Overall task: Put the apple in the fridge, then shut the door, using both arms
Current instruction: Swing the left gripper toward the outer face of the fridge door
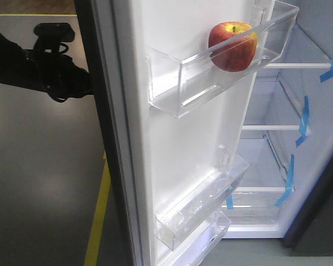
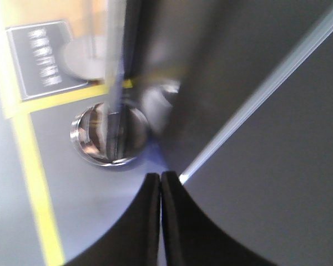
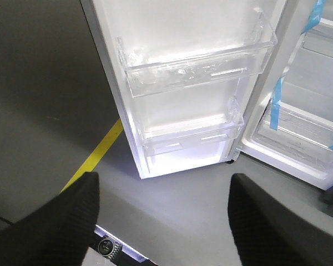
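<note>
Exterior front-facing view is showing the apple [image 1: 232, 47] sitting in the upper clear bin [image 1: 211, 83] on the white inner side of the door [image 1: 172, 144], toward the bin's far right end. The placing half of the task is looking finished. The door is standing wide open, and to the right the fridge [image 1: 266, 105] is showing its glass shelves [image 1: 269, 127] and strips of blue tape [image 1: 304, 113]. Closing is the step in hand.

The left arm [image 1: 41, 61] is reaching in on the left, on the dark outer side of the door. Left wrist view, though blurred, is showing the left hand [image 2: 160, 221] clenched, its two fingers pressed together with nothing between them, just beside that outer face. Whether it is touching the face I cannot tell. The right hand [image 3: 165, 183] is hanging released and empty, fingers wide apart, facing the lower bins [image 3: 188, 133] of the open door.

To do this well, I judge the left arm should be pushing with the clenched fingertips against the outer face, toward the free near edge rather than the hinge. It should be sweeping rightward smoothly so the apple is not rolling or jumping out of its shallow bin. The right hand should be keeping out of the gap between door and fridge, where getting caught is the main risk. It could be adding a last press once the door is nearly shut.
</note>
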### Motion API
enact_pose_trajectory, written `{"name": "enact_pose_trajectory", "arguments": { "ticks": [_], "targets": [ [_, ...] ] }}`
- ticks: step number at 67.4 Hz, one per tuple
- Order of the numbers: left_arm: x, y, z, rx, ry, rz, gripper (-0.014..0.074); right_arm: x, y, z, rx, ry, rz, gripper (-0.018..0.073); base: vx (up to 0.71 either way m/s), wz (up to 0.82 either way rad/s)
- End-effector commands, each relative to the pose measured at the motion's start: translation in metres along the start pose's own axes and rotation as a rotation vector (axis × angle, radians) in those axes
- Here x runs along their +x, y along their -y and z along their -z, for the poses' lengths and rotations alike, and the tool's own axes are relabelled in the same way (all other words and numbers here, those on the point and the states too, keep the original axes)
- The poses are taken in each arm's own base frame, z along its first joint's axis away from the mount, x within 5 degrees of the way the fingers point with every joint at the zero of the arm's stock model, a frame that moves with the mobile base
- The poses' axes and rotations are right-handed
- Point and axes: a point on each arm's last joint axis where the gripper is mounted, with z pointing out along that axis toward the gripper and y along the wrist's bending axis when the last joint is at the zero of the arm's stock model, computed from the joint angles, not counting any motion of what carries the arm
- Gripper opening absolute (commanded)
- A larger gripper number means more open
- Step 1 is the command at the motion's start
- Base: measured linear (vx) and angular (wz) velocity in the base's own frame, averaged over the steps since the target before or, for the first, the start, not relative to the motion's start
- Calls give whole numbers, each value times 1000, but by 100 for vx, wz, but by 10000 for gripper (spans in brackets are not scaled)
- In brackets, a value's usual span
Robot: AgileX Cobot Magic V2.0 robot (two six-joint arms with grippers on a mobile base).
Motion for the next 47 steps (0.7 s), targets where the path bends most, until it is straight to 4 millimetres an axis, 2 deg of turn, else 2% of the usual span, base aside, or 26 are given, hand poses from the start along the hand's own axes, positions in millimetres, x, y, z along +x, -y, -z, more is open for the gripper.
{"name": "enact_pose_trajectory", "arguments": {
  "ticks": [1,23,47],
  "targets": [
    [-18,27,20,52,96,-26,-6,-4,0,4,0,-1,9,470,0,0],
    [-11,74,11,148,68,-124,-6,-4,0,4,0,-1,9,470,0,0],
    [-4,145,10,405,130,-201,-6,-4,0,4,0,-1,9,470,0,0]
  ]
}}
